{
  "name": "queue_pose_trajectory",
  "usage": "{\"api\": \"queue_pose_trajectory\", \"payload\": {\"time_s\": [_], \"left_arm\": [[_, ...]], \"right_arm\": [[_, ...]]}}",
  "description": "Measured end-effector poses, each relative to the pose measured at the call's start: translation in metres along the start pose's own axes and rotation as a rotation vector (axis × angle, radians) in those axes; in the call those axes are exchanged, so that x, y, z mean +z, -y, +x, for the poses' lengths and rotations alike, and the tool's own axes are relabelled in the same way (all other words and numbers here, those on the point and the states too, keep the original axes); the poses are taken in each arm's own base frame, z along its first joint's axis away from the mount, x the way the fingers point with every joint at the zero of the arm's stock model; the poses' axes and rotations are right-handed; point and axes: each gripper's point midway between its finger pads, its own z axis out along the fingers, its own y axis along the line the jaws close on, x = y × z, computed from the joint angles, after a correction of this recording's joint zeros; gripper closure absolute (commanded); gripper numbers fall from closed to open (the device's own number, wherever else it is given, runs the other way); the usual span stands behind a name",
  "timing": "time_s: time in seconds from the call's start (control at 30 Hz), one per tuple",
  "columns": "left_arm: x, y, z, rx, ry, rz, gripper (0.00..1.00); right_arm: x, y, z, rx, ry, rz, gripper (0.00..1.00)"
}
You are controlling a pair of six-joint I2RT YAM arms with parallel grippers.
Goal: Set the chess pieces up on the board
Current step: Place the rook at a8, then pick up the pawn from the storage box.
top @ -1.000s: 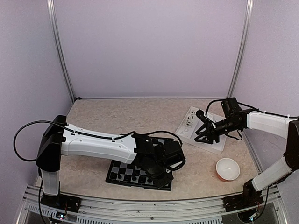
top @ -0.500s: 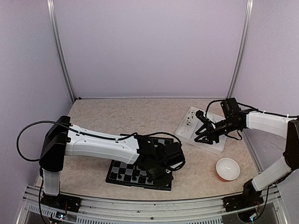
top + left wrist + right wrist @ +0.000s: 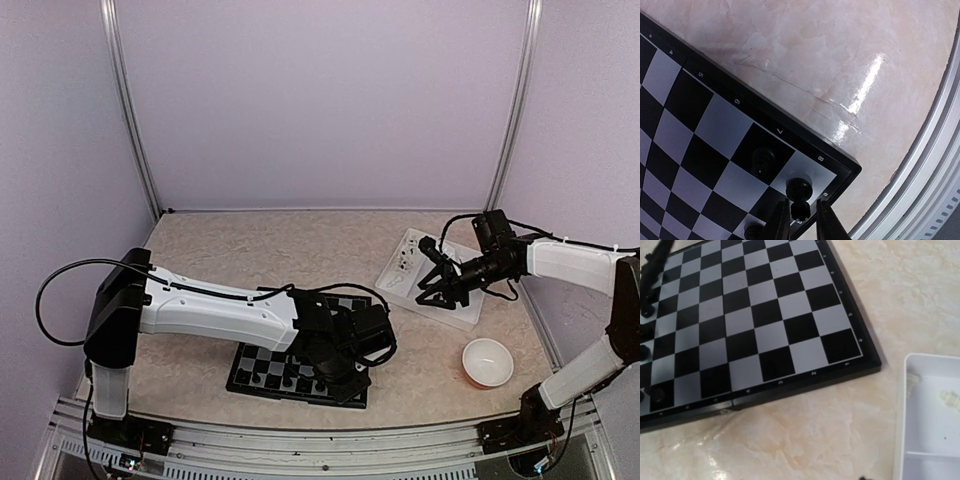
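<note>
**Left wrist view: black piece pinched at the board's corner row**

Little has changed over the last second. The left arm's shoulder link was carried slightly to the right and then stopped, and the left gripper [image 3: 801, 222] has been kept low over the near right corner of the board [image 3: 700, 125]. The right arm has not been moved. From this stillness the approach is judged to be over and a placement to be in hand, with only the release left for this piece.

The left jaws are drawn narrow about the held piece [image 3: 800, 209], which appears to be pinched between them. It is placed over the light corner square. Another of the chess pieces [image 3: 763, 159] stands one square further in.

The held piece is upright, with its long axis vertical. It is seen almost end-on, its rounded head pointing up at the camera and its base hidden beneath.

The right gripper [image 3: 432, 292] is held above the tray [image 3: 925, 430], where white pieces [image 3: 950, 400] lie. Its jaws appear spread, and nothing is seen between them.
</note>
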Motion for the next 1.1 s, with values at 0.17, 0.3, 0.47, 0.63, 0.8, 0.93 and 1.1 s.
{"api": "queue_pose_trajectory", "payload": {"time_s": [0.17, 0.3, 0.47, 0.63, 0.8, 0.93, 1.1], "left_arm": [[0.000, 0.000, 0.001, -0.001, -0.002, -0.001, 0.70], [-0.008, -0.003, 0.000, -0.007, 0.002, -0.006, 0.65], [-0.060, -0.021, -0.025, -0.056, 0.131, 0.003, 0.63], [-0.131, -0.067, -0.064, -0.166, 0.389, 0.005, 0.63], [-0.150, -0.090, -0.079, -0.211, 0.507, -0.013, 0.62], [-0.137, -0.090, -0.075, -0.206, 0.492, -0.012, 0.63], [-0.128, -0.094, -0.070, -0.206, 0.479, -0.014, 0.63]], "right_arm": [[0.000, -0.002, 0.000, 0.005, 0.002, -0.011, 0.51], [-0.004, -0.001, -0.007, 0.013, -0.003, -0.010, 0.51], [-0.016, 0.031, -0.036, 0.001, -0.019, 0.109, 0.55], [-0.021, 0.086, -0.043, 0.020, -0.110, 0.289, 0.57], [-0.021, 0.148, -0.016, 0.098, -0.259, 0.448, 0.60], [-0.027, 0.195, 0.016, 0.203, -0.351, 0.541, 0.65], [-0.042, 0.244, 0.049, 0.343, -0.389, 0.621, 0.66]]}}
